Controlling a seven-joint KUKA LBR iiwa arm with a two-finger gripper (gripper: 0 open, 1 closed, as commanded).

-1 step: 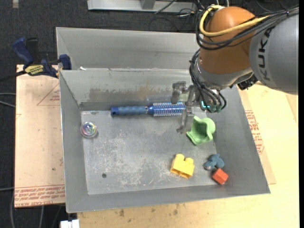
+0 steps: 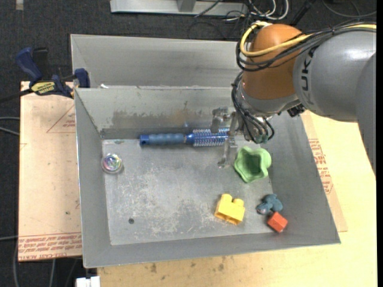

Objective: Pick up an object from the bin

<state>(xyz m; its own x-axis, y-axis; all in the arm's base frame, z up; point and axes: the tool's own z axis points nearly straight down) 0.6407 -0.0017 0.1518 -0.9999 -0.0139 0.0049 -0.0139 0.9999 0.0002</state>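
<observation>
At the far side of the bin [image 2: 167,202], we are seeing the gripper [image 2: 226,140] hanging at the bristled end of a blue brush [image 2: 173,139] lying along the back wall. We cannot tell whether it is clenched or released. A green cup [image 2: 252,164] is lying just beside it, and a yellow brick [image 2: 230,208] nearer the front.

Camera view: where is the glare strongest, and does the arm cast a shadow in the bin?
In the camera view, the brightest glint sits on the small shiny round thing at the bin's left; the orange cover carries a soft highlight; the bin floor looks dull and scuffed; shadows are faint, a slight darkening beneath the tool beside the green cup.
</observation>
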